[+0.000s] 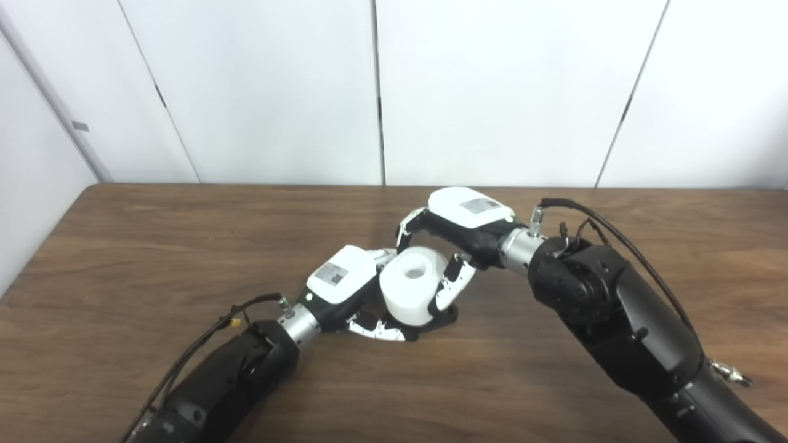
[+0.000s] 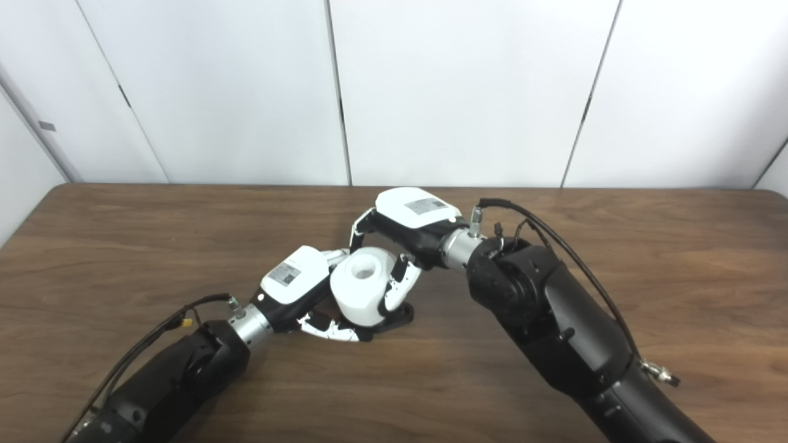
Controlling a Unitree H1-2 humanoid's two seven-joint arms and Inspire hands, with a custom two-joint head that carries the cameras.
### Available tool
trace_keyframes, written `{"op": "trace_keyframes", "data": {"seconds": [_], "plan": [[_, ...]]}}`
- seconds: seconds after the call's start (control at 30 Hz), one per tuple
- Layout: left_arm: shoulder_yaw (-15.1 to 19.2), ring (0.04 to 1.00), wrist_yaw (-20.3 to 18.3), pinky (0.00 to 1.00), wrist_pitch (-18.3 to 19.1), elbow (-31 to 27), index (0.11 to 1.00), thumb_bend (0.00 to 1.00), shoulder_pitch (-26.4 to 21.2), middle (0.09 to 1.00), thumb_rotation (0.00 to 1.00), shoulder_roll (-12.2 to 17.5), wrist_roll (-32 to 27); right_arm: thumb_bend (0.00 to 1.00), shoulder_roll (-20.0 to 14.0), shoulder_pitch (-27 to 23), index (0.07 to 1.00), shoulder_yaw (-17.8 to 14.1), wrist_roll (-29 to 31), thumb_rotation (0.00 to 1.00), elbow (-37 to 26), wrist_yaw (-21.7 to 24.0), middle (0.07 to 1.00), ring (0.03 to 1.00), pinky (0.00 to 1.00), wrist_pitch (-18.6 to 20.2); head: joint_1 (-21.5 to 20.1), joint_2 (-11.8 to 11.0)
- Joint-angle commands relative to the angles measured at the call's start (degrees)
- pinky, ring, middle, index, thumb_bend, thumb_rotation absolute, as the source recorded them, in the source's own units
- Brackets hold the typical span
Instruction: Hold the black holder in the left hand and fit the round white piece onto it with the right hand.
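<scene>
The round white piece (image 1: 411,286), a thick cylinder with a hole in its top, stands upright at the table's middle on the black holder (image 1: 444,318). Only the holder's low black base shows beneath and to the right of the piece. My right hand (image 1: 458,237) reaches in from the right with its fingers wrapped around the white piece, thumb on its near side. My left hand (image 1: 351,289) comes from the lower left and is shut on the holder's base, fingers curled under the white piece. The holder's post is hidden inside the piece.
The brown wooden table (image 1: 123,258) stretches to both sides of the hands. White wall panels (image 1: 246,92) stand behind its far edge. My right forearm (image 1: 615,320) crosses the right front of the table, with a black cable looping above it.
</scene>
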Motion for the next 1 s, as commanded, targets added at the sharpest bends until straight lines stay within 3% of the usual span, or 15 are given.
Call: {"op": "trace_keyframes", "data": {"seconds": [0.0, 0.6, 0.97], "plan": [[-1.8, 0.842, -3.6, 0.71, 1.0, 1.2, 0.483, 0.52, 0.2, 0.816, 0.07, -0.4, 3.4, 0.52, -0.1, -1.7, 0.481, 0.0, 0.1, 0.14, -1.3, 1.0, 0.790, 0.808, 0.71, -1.1, 0.1, 0.1], [-1.3, 0.840, -4.7, 0.70, 1.6, 0.1, 0.483, 0.52, 0.8, 0.807, 0.07, 0.3, 3.0, 0.52, -0.9, -0.7, 0.483, -0.9, 0.2, 0.14, 0.1, 0.4, 0.782, 0.804, 0.70, -1.9, 0.1, 0.5], [-0.6, 0.841, -5.5, 0.71, 1.4, 0.1, 0.482, 0.52, 0.9, 0.802, 0.07, 0.7, 2.4, 0.52, -1.5, 2.9, 0.482, -5.5, 2.5, 0.14, 0.0, -3.5, 0.774, 0.800, 0.71, -2.2, -0.5, 0.6]]}}
